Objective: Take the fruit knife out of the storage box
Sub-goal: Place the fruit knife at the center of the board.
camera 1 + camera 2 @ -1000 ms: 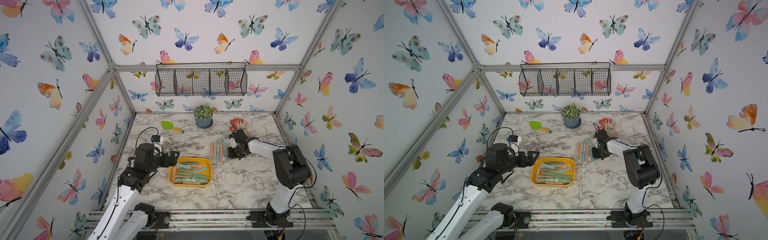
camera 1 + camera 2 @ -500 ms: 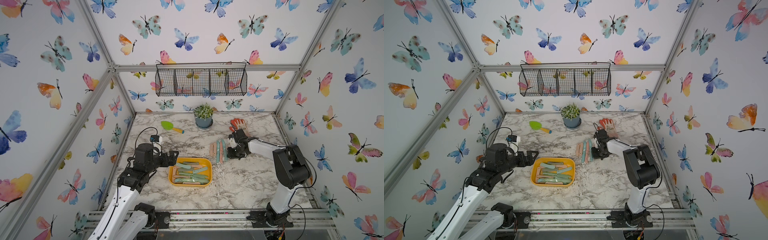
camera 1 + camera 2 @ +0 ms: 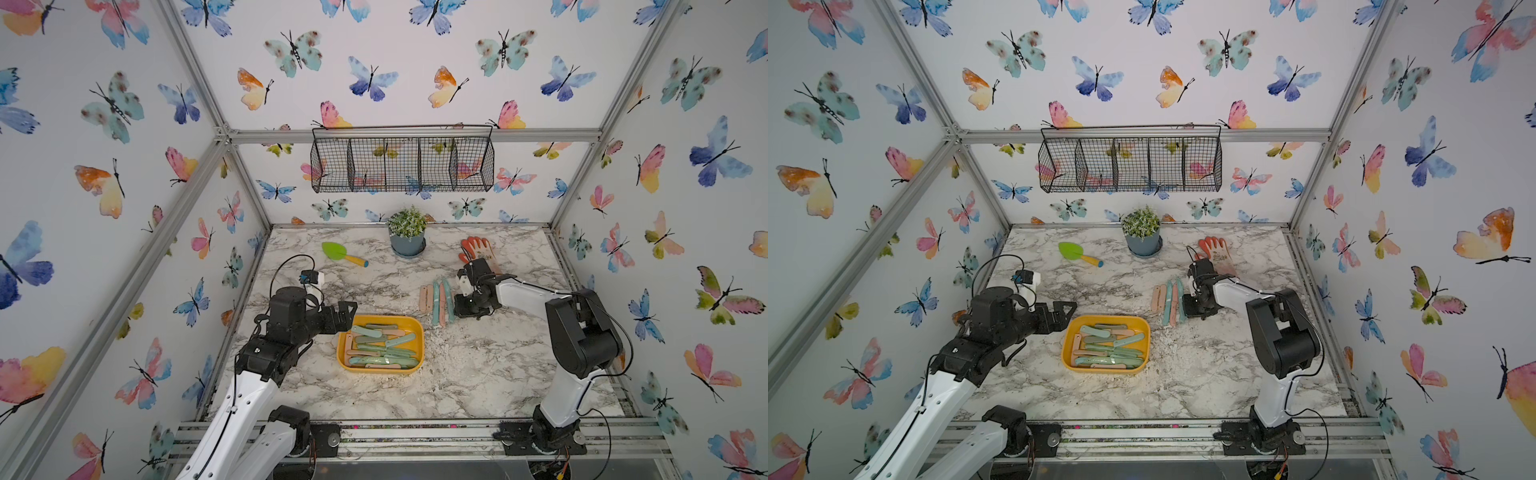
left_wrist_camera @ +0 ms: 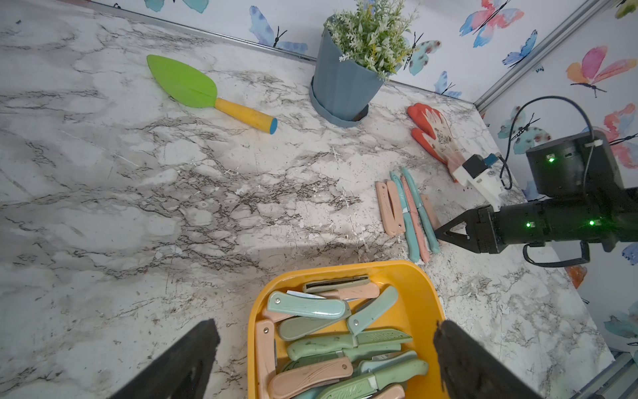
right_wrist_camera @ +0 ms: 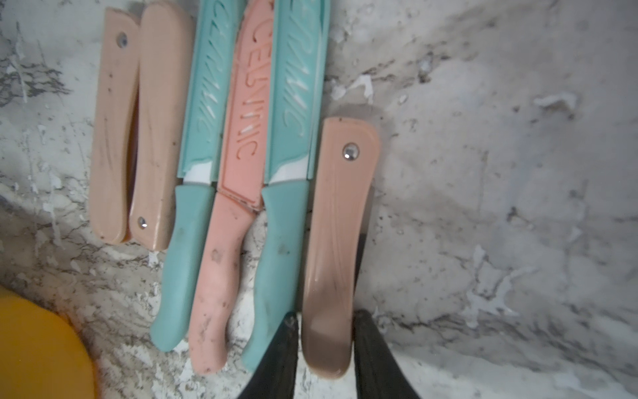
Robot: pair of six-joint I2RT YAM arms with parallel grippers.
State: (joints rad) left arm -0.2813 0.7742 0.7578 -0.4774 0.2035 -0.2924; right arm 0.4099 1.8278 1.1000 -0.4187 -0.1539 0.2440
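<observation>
The yellow-orange storage box (image 3: 386, 371) (image 3: 1104, 371) (image 4: 414, 286) sits mid-table, holding several green and pink fruit knives (image 3: 382, 347) (image 4: 331, 342). My left gripper (image 3: 349, 313) (image 3: 1069, 309) (image 4: 324, 326) hovers open at the box's left side, holding nothing. Several more knives (image 3: 438, 299) (image 3: 1169, 301) (image 4: 407, 214) lie in a row on the marble, right of the box. My right gripper (image 3: 457, 305) (image 3: 1187, 307) (image 5: 326, 317) is low at the row's right end. Its fingers straddle a folded pink knife (image 5: 336, 241) lying flat there, a thin gap on each side.
A green trowel (image 3: 343, 253), a potted plant (image 3: 407, 237) and an orange glove (image 3: 478, 249) lie along the back of the table. A black wire basket (image 3: 403, 164) hangs on the back wall. A corner of the box (image 5: 34, 345) shows beside the knife row.
</observation>
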